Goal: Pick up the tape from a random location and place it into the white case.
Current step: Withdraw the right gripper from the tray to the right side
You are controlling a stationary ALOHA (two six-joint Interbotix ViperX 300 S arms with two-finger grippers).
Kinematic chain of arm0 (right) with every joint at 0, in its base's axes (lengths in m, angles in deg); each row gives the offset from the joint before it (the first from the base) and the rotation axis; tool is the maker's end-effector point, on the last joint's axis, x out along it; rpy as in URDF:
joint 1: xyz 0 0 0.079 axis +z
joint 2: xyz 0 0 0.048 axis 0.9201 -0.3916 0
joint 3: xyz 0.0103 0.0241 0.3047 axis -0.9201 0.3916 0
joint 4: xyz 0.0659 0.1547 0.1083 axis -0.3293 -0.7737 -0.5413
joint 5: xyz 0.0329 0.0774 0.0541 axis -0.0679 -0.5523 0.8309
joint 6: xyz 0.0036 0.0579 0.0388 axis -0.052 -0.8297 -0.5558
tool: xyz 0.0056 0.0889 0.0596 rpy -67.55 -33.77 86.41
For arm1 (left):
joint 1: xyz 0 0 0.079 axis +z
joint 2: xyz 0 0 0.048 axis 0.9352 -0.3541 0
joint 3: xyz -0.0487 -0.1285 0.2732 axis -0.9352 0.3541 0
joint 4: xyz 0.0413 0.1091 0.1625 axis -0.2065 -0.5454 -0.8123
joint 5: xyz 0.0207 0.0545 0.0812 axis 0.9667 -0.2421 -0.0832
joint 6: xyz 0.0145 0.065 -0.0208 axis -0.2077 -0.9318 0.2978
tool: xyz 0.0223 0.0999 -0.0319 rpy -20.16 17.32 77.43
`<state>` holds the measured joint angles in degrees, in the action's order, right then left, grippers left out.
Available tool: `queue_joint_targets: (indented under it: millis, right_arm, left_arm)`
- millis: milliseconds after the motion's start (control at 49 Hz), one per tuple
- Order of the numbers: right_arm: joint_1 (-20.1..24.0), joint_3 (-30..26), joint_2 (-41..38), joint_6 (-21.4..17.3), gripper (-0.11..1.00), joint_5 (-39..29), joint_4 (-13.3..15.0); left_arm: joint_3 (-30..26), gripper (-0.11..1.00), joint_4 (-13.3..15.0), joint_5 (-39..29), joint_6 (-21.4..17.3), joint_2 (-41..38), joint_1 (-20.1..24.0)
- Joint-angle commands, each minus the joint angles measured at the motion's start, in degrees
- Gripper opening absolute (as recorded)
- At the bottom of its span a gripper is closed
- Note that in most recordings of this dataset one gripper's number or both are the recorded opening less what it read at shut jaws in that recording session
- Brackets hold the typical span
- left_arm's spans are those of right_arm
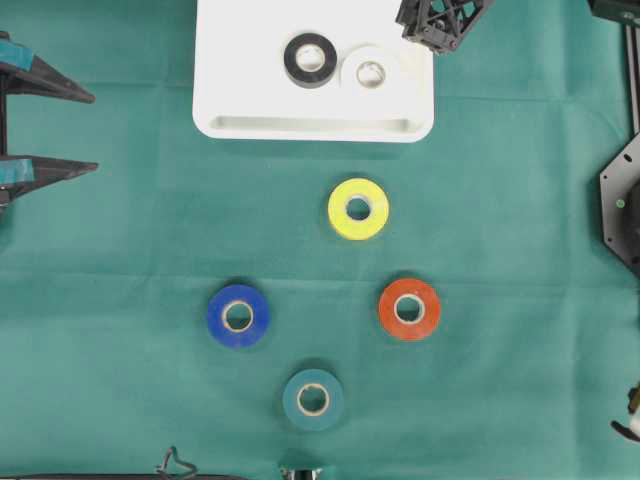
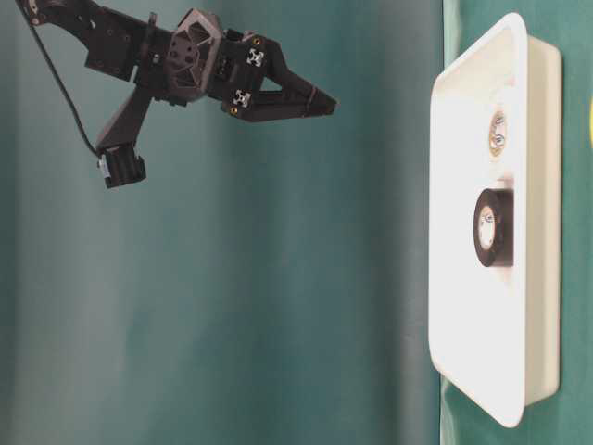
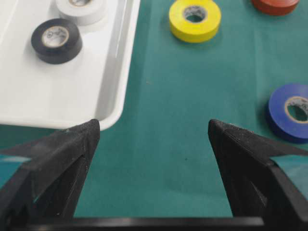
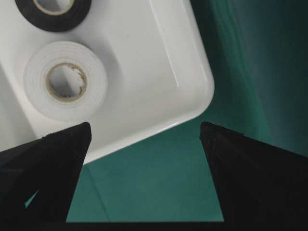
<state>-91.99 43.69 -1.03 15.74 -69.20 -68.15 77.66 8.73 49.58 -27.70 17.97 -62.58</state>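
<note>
- At the far left of your overhead view, the left gripper (image 1: pixel 60 130) sits at the table edge with its two dark fingers spread wide and nothing between them.
- From its wrist camera you look between those fingertips (image 3: pixel 79 139) onto bare green cloth (image 3: pixel 168 144); the near corner of the white case (image 3: pixel 113 82) lies just ahead on the left.
- Moving right, the blue tape (image 1: pixel 238 315) lies flat on the cloth, well clear of the case.
- Nearer the bottom edge you have the teal tape (image 1: pixel 313 399), flat and close in colour to the cloth, so its outline is a little hard to trace.
- At the top centre, the white case holds two rolls lying flat: the black tape (image 1: pixel 311 60) on the left and the white tape (image 1: pixel 370 72) beside it, close enough that they may be touching; you cannot tell for sure.
- Below the case, the yellow tape (image 1: pixel 358 208) rests on the cloth, apart from the rim.
- Right of it and lower, the red tape (image 1: pixel 409 308) lies flat, apart from the other rolls.
- At the upper right, the right gripper (image 1: pixel 420 35) hangs in the air above the case's right corner, jaws wide and empty; its wrist view shows the white roll and the rounded case corner below the fingers.
</note>
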Motion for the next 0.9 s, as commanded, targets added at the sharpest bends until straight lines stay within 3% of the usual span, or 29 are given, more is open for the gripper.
queue_joint_targets:
  millis: [0,306,489,877]
  right_arm:
    - [-0.1,-1.2,1.4,-0.1,0.9,0.2,0.2]
    - [1.9,-1.1,1.4,-0.3,0.9,0.9,-0.4]
    - [7.4,-1.1,1.2,-0.4,0.9,2.1,-1.1]
    - [22.1,-1.1,0.6,-4.6,0.9,2.4,-1.1]
  left_arm:
    - [-0.6,0.96,0.1,0.5,0.0,-0.4,0.2]
    - [-0.7,0.96,0.1,0.5,0.0,-0.4,0.2]
    - [-0.7,0.96,0.1,0.5,0.0,-0.4,0.2]
    - [-0.7,0.96,0.1,0.6,0.0,-0.4,0.2]
